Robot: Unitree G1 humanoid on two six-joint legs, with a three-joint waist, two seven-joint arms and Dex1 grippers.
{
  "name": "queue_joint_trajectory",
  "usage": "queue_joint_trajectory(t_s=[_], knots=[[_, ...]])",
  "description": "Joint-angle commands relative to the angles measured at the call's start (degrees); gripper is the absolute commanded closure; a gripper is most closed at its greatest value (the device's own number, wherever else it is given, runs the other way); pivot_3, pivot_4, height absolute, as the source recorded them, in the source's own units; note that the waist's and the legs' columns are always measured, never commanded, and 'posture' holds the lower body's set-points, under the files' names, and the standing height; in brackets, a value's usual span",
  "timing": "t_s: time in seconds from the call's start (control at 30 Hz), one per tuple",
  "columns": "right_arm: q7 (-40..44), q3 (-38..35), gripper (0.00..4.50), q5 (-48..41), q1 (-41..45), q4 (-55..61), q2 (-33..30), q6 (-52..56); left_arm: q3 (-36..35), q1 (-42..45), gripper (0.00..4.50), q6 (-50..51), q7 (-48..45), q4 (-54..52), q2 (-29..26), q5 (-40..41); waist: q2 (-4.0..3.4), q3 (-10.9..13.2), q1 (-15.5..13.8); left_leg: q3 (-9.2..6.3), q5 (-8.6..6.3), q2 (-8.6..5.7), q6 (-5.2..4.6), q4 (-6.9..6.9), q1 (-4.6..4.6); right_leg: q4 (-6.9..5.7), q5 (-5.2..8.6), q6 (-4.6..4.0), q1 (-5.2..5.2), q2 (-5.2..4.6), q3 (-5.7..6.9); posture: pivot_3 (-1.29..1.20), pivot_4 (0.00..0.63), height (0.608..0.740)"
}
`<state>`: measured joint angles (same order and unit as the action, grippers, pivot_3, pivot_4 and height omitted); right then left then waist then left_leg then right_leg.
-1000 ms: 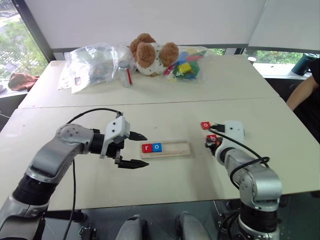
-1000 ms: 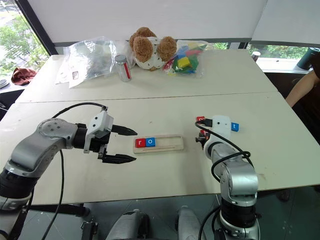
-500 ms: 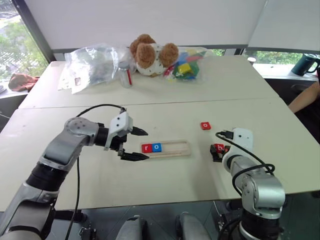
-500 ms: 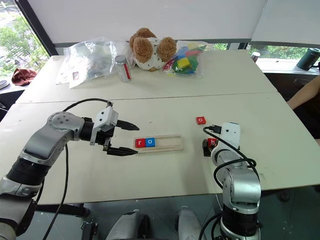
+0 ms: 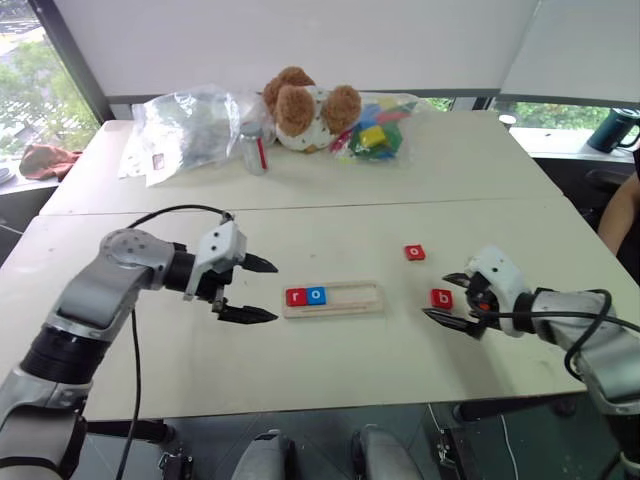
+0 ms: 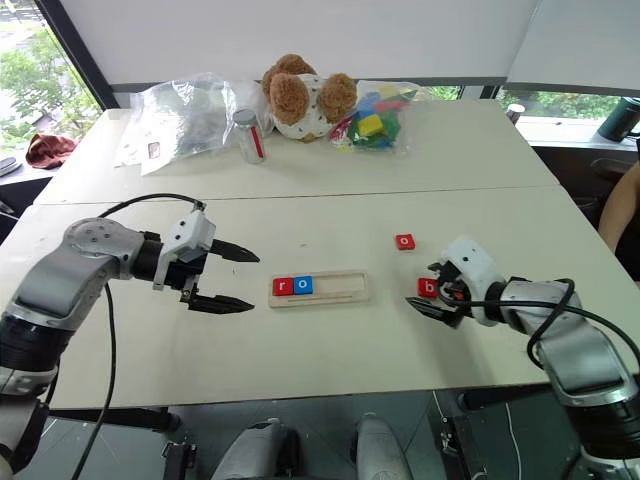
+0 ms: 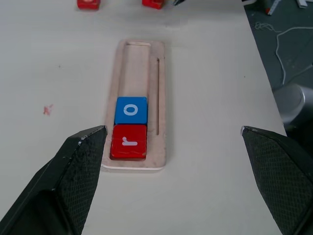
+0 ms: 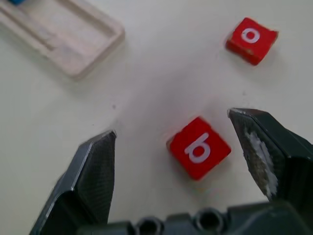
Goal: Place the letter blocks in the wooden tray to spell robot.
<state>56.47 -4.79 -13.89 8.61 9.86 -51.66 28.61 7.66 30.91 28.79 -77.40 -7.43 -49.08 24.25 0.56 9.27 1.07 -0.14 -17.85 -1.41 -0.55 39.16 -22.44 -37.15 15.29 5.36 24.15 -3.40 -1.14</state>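
- Jaws of right gripper (image 5: pixel 452 300) spread, straddling red b block (image 5: pixel 441 298) on the table (image 5: pixel 330 225), seemingly not touching it.
- Left gripper (image 5: pixel 252 290) jaws released, empty, beside the wooden tray (image 5: pixel 345 297).
- Tray holds r (image 5: pixel 296 297), o (image 5: pixel 316 295).
- Red o block (image 5: pixel 414 252) lies farther back.

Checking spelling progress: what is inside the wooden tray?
The wooden tray holds a red r block and a blue o block at its left end; nothing covers it.

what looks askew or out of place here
The red b tile lies turned at an angle on the table, between the open right gripper fingers, not in the tray. The red o tile also lies loose.
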Motion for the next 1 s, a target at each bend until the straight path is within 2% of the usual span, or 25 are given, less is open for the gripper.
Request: queue_joint_trajectory(t_s=[0.03, 0.2, 0.3, 0.57, 0.67, 0.8, 1.0], knots=[[9.29, -0.79, 0.51, -0.48, 3.21, -11.03, -2.76, -12.59, -3.82, -0.96, 0.0, 2.49, 0.65, -3.01, -2.14, 2.31, 0.0, 0.0, 0.03, 0.0, 0.0, 0.0, 0.0, 0.0, 0.04, -0.02, 0.0, 0.0, -0.03, -0.05, 0.0, 0.0, 0.15, 0.74], [14.89, 3.6, 0.51, 3.1, 11.15, -25.76, -1.74, -23.92, -4.53, -1.56, 0.0, 3.7, 1.98, -3.43, -2.42, 2.53, -0.02, 0.01, -0.23, -0.07, 0.0, 0.06, 0.01, -0.02, 0.06, -0.05, 0.0, -0.01, -0.02, -0.03, 0.02, 0.0, 0.15, 0.74], [18.13, 5.75, 0.51, 4.1, 15.42, -32.67, -0.92, -27.11, -4.64, -2.06, 0.0, 4.04, 2.74, -3.7, -2.45, 2.46, -0.03, 0.01, -0.23, -0.06, 0.01, 0.05, 0.03, -0.01, 0.05, -0.04, 0.0, -0.01, -0.02, -0.06, 0.01, 0.0, 0.15, 0.74], [22.11, 8.25, 0.51, 5.29, 19.35, -40.45, 0.51, -31.96, -5.15, -3.94, 0.0, 4.16, 4.05, -4.41, -3.3, 2.37, -0.03, 0.02, -0.35, -0.09, 0.02, 0.04, 0.06, -0.02, 0.02, -0.04, 0.0, -0.02, -0.01, -0.14, 0.01, 0.0, 0.15, 0.74], [22.71, 8.82, 1.38, 5.78, 19.72, -41.03, 1.71, -33.35, -4.87, -4.58, 0.0, 3.9, 4.47, -4.55, -3.62, 1.94, -0.03, 0.02, -0.31, -0.08, 0.03, 0.03, 0.08, -0.01, 0.03, -0.05, 0.0, -0.02, -0.01, -0.15, -0.01, 0.0, 0.15, 0.74], [22.91, 9.28, 3.34, 6.8, 20.45, -42.43, 2.59, -35.1, -4.45, -4.97, 0.0, 3.2, 4.46, -3.87, -3.87, 1.16, -0.04, 0.01, -0.24, -0.09, 0.03, 0.04, 0.09, -0.02, 0.03, -0.06, 0.0, -0.02, 0.02, -0.15, -0.01, 0.0, 0.15, 0.74], [23.76, 9.5, 3.37, 6.84, 22.11, -39.46, 2.43, -32.8, -4.52, -5.0, 0.0, 2.27, 4.2, -2.44, -4.23, 0.39, -0.05, 0.01, -0.27, -0.08, 0.05, 0.03, 0.12, -0.02, 0.03, -0.08, -0.01, -0.03, 0.03, -0.16, -0.02, 0.0, 0.15, 0.74]])
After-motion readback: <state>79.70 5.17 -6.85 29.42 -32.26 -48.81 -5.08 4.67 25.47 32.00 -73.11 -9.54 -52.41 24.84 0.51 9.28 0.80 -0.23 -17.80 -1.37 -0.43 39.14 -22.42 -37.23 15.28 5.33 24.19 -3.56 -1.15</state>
